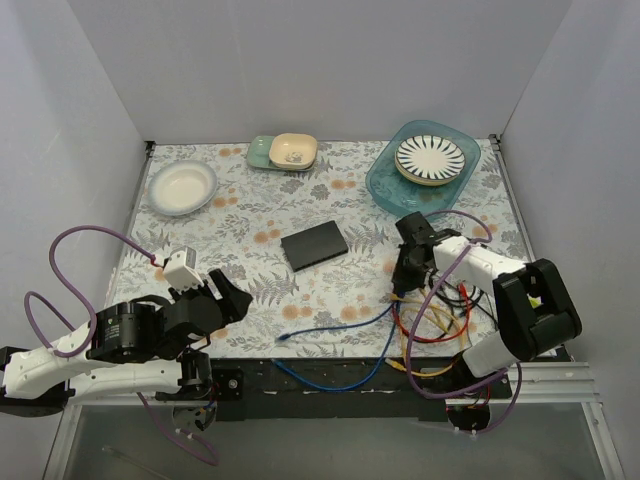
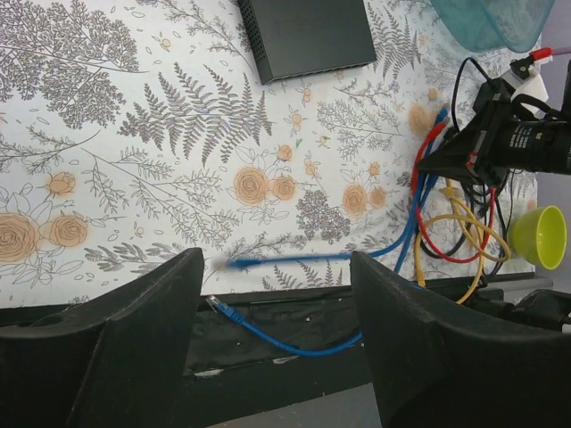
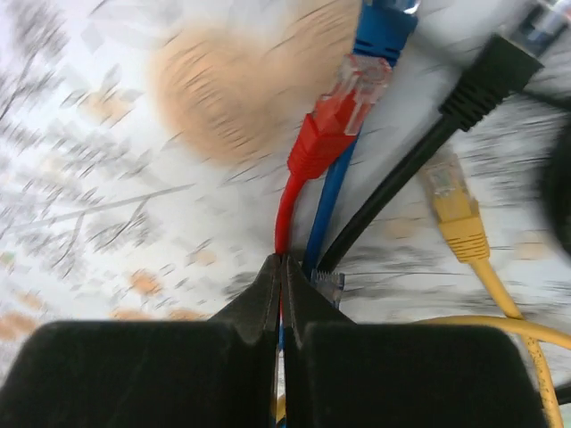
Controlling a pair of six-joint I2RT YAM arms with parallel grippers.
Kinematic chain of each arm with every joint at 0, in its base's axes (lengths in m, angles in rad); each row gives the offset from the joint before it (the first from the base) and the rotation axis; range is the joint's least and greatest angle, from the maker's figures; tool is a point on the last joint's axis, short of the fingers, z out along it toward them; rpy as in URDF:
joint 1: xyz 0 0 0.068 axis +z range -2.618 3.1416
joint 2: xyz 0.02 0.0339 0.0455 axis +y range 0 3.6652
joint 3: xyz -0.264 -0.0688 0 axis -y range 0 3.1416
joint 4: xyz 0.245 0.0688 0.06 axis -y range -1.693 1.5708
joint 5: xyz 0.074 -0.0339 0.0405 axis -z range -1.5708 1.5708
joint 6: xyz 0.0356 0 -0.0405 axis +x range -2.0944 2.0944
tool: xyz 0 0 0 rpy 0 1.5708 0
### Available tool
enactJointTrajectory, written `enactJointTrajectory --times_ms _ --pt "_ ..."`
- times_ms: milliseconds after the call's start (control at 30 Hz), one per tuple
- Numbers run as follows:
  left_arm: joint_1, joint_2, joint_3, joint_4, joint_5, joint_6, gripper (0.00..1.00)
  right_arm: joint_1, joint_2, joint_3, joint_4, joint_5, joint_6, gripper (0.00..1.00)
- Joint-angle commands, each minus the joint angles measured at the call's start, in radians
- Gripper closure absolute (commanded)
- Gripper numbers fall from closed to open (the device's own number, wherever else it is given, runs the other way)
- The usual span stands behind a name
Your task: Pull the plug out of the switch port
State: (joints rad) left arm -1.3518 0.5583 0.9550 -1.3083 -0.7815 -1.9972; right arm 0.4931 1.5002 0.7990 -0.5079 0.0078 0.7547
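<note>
- The right gripper [image 3: 281, 263] has its jaws pressed together. The red cable [image 3: 284, 214] runs straight into the seam between them, just behind the red plug [image 3: 343, 107], and looks pinched there.
- Around that grip lie a blue plug [image 3: 385, 22], a black plug [image 3: 500, 71] and a yellow plug [image 3: 451, 201]. All are loose on the cloth, none seated in anything.
- This grip is over the cable tangle [image 1: 440, 330] by the near right corner of the desk [image 1: 250, 215], well apart from the switch [image 1: 314, 245].
- The left gripper [image 2: 277, 267] hangs over the near left part of the desk, jaws wide apart and holding nothing. A loose blue cable [image 2: 294, 259] lies below it along the near edge.
- The switch sits flat around the middle of the desk. No cable reaches it in the top or left wrist view, so the switch port looks empty, though the single sockets are too small to tell.
- As a judgement, the pull itself seems done, with the red plug free of the switch. What is left, if anything, is to carry the red cable clear and let go.
</note>
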Motion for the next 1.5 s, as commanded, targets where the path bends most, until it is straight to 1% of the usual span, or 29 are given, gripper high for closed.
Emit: enactJointTrajectory --times_ms 0,33,100,167,233,267,300,333,367,433,467,533,567,633,700,733,800,933,1000,1033,1100,1200,1233,1267,1300,1333,1400,1433,1467 --pt "-0.004 0.009 0.022 0.018 -0.039 -0.4 0.33 -0.117 0.0 0.066 -0.225 0.299 -0.115 0.99" --pt "-0.003 0.009 0.024 0.017 -0.039 -0.399 0.33 -0.125 -0.008 0.121 -0.251 0.317 -0.118 0.99" --pt "-0.004 0.014 0.027 0.017 -0.039 -0.396 0.33 -0.151 -0.035 0.17 -0.274 0.337 -0.112 0.99" --pt "-0.003 0.015 0.031 0.017 -0.039 -0.391 0.33 -0.14 -0.095 0.261 -0.276 0.315 -0.123 0.99" --pt "-0.004 0.015 0.031 0.02 -0.041 -0.38 0.33 -0.098 -0.152 0.316 -0.23 0.279 -0.141 0.9" --pt "-0.004 0.015 0.031 0.021 -0.044 -0.38 0.33 -0.017 -0.191 0.363 -0.168 0.265 -0.146 0.83" --pt "-0.004 0.015 0.03 0.029 -0.047 -0.376 0.33 0.03 -0.196 0.396 -0.155 0.265 -0.141 0.72" --pt "-0.003 0.017 0.025 0.037 -0.048 -0.365 0.33 0.076 -0.186 0.429 -0.147 0.258 -0.143 0.7" --pt "-0.004 0.018 0.024 0.046 -0.05 -0.353 0.33 0.169 -0.141 0.497 -0.139 0.218 -0.149 0.69" --pt "-0.004 0.031 0.022 0.069 -0.055 -0.327 0.33 0.263 -0.072 0.545 -0.132 0.151 -0.172 0.68" --pt "-0.004 0.037 0.022 0.076 -0.053 -0.322 0.33 0.347 0.005 0.56 -0.129 0.08 -0.187 0.68" --pt "-0.004 0.048 0.027 0.081 -0.051 -0.321 0.33 0.436 0.087 0.591 -0.136 0.067 -0.19 0.69" --pt "-0.004 0.054 0.027 0.081 -0.047 -0.321 0.33 0.514 0.159 0.597 -0.138 0.087 -0.187 0.7" --pt "-0.004 0.054 0.021 0.084 -0.044 -0.325 0.33 0.564 0.219 0.591 -0.135 0.11 -0.152 0.71" --pt "-0.003 0.048 0.014 0.09 -0.036 -0.33 0.33 0.582 0.264 0.551 -0.091 0.095 -0.096 0.73" --pt "-0.004 0.045 0.013 0.092 -0.033 -0.33 0.33 0.582 0.267 0.496 -0.024 0.084 -0.085 0.74" --pt "-0.004 0.04 0.008 0.089 -0.025 -0.342 0.33 0.581 0.281 0.465 0.018 0.089 -0.069 0.75" --pt "-0.003 0.046 0.008 0.083 -0.012 -0.344 0.33 0.581 0.338 0.46 -0.043 0.133 -0.072 0.78" --pt "-0.004 0.049 0.01 0.08 -0.005 -0.347 0.33 0.565 0.315 0.396 -0.067 0.191 -0.046 0.8" --pt "-0.004 0.054 0.008 0.077 0.001 -0.348 0.33 0.538 0.296 0.367 -0.067 0.204 -0.004 0.81" --pt "-0.004 0.054 0.008 0.07 0.004 -0.351 0.33 0.495 0.224 0.26 -0.072 0.237 0.046 0.82" --pt "-0.004 0.049 0.007 0.072 0.001 -0.354 0.33 0.372 0.105 0.102 -0.07 0.274 0.115 0.84" --pt "-0.003 0.048 0.007 0.07 -0.001 -0.351 0.33 0.286 0.076 0.07 -0.061 0.271 0.117 0.85" --pt "-0.004 0.048 0.005 0.07 -0.004 -0.351 0.33 0.236 0.018 0.019 -0.051 0.255 0.094 0.86" --pt "-0.004 0.049 0.005 0.072 -0.002 -0.348 0.33 0.187 -0.009 0.01 -0.049 0.239 0.072 0.86" --pt "-0.004 0.051 0.004 0.07 0.001 -0.347 0.33 0.089 -0.03 0.006 -0.049 0.227 0.04 0.86" --pt "-0.003 0.054 -0.001 0.067 0.008 -0.345 0.33 0.014 -0.075 0.04 -0.067 0.222 -0.041 0.85" --pt "-0.003 0.054 -0.004 0.067 0.008 -0.347 0.33 -0.052 -0.078 0.063 -0.098 0.224 -0.063 0.85" --pt "-0.004 0.054 -0.012 0.072 0.011 -0.348 0.33 -0.077 -0.074 0.086 -0.119 0.219 -0.084 0.85"
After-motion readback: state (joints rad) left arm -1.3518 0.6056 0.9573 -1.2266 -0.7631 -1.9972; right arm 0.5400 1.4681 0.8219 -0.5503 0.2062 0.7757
